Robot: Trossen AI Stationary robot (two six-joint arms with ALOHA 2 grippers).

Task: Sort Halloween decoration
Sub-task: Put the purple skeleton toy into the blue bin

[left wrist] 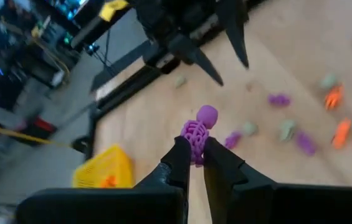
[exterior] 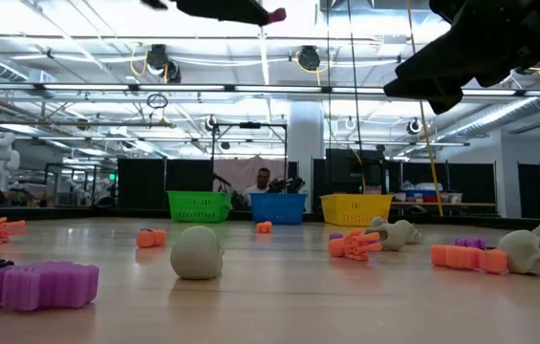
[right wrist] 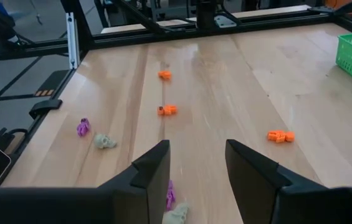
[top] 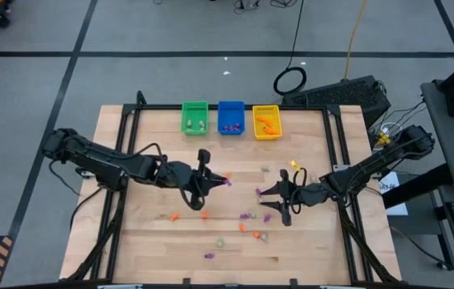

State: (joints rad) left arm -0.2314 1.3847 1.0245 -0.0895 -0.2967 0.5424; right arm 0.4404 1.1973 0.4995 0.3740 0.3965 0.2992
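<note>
My left gripper (top: 217,183) hangs above the table's middle, shut on a purple skeleton trinket (left wrist: 199,128), which also shows at the top of the low view (exterior: 273,15). My right gripper (top: 269,202) stands open to its right, with nothing between its fingers (right wrist: 197,158). Loose Halloween decorations lie on the wood between and in front of the two grippers: orange ones (top: 204,214), purple ones (top: 249,215) and pale skulls (top: 220,241). Green (top: 194,117), blue (top: 231,117) and yellow (top: 266,122) bins stand in a row at the far edge. My left gripper pinches the purple skeleton's lower body (left wrist: 194,142) between its two fingertips. The round head (left wrist: 207,114) sticks out past them. The fingers point toward the table's right, slanting a little downward. The trinket is lifted clear of the table.
Each bin holds a few trinkets of a single colour. More pieces lie near the right gripper: a purple one and a pale skull (right wrist: 177,213) just under its fingers, orange ones (right wrist: 280,135) farther off. Black frame rails (top: 126,152) run along the table's left and right sides.
</note>
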